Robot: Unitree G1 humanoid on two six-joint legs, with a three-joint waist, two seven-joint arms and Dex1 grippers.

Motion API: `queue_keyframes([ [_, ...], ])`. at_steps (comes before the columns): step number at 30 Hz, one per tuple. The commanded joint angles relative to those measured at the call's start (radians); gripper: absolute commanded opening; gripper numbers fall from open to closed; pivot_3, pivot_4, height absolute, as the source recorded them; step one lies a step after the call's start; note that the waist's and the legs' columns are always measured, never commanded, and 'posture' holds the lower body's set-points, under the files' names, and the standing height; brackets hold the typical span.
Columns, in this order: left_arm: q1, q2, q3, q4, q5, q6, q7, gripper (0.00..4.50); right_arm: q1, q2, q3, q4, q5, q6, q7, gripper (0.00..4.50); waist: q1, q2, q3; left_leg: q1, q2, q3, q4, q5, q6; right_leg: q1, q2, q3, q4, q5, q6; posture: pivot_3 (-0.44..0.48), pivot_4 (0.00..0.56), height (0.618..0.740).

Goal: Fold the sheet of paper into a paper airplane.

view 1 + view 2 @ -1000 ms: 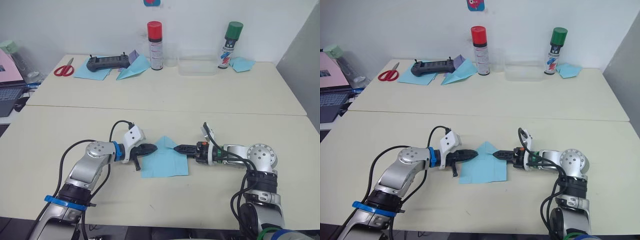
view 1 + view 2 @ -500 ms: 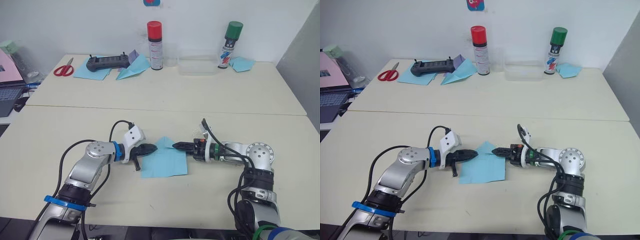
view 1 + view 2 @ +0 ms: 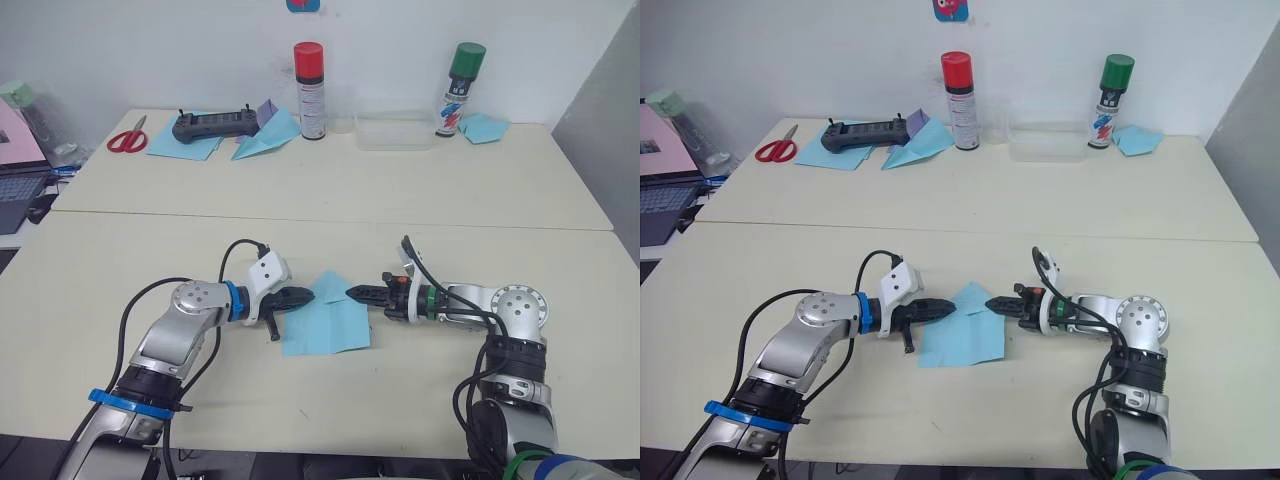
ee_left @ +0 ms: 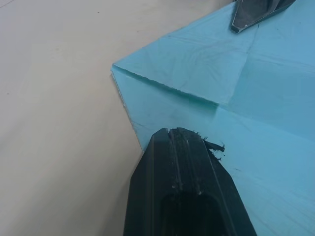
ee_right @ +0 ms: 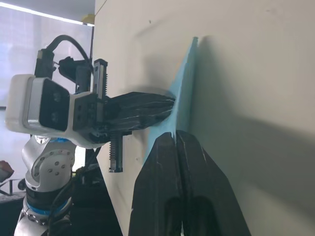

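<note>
The sheet of paper [image 3: 325, 326], its right side lifted, lies on the bench [image 3: 420, 390], midway between its left and right edges and nearer the front edge, with two corner flaps already folded to a point facing the back. The left end effector [image 3: 303, 296], fingers together, presses on the sheet's left flap edge. The right end effector [image 3: 356, 294], fingers also together, pinches the right flap near the point.

The main risk is sliding: the thin sheet is pinned only at two small tips, so a sideways push from either one could drag it across the smooth bench or skew the crease. Uneven pressure could also wrinkle or tear the flap, or let it spring open.
</note>
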Motion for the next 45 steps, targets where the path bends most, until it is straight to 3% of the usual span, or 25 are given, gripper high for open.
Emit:
queue_keyframes([
  [1,0.001,-0.004,-0.018,0.022,0.026,0.011,0.006,0.00,-0.030,0.015,0.027,-0.046,0.002,-0.018,0.032,0.02,0.000,0.000,0.000,0.000,0.000,0.000,0.000,0.000,0.000,0.000,0.000,0.000,0.000,0.000,0.000,0.000,0.150,0.740],
  [17,-0.012,-0.016,-0.022,0.042,0.031,-0.004,0.002,0.00,-0.018,0.046,0.181,-0.022,-0.114,-0.151,0.114,0.02,0.001,0.000,0.000,-0.008,0.000,0.000,0.001,0.000,0.000,-0.007,0.000,-0.001,0.001,0.000,0.000,0.000,0.150,0.740],
  [24,-0.003,-0.011,-0.019,0.039,0.029,-0.006,0.004,0.00,-0.028,0.063,0.173,-0.021,-0.103,-0.153,0.145,2.38,0.001,0.000,0.000,-0.008,0.000,-0.001,0.001,0.000,0.000,-0.007,0.000,-0.001,0.001,0.000,0.000,0.000,0.150,0.740],
  [38,-0.012,-0.009,-0.017,0.047,0.032,-0.008,0.004,0.00,-0.057,0.135,0.107,-0.008,-0.084,-0.123,0.136,2.38,0.001,0.000,0.000,-0.008,0.000,-0.001,0.001,0.000,0.000,-0.007,0.000,-0.001,0.001,0.000,0.000,0.000,0.150,0.740],
  [44,-0.011,-0.008,-0.019,0.043,0.032,-0.003,0.005,0.00,-0.026,0.113,0.195,-0.013,-0.148,-0.180,0.159,2.38,0.000,0.000,0.000,-0.008,0.000,-0.001,0.001,0.000,0.000,-0.007,0.000,-0.001,0.001,0.000,0.000,0.000,0.150,0.740],
  [45,-0.010,-0.007,-0.019,0.041,0.032,-0.002,0.004,0.00,-0.018,0.103,0.234,-0.018,-0.171,-0.214,0.173,2.22,0.000,0.000,0.000,-0.008,0.000,-0.001,0.001,0.000,0.000,-0.007,0.000,-0.001,0.001,0.000,0.000,0.000,0.150,0.740],
])
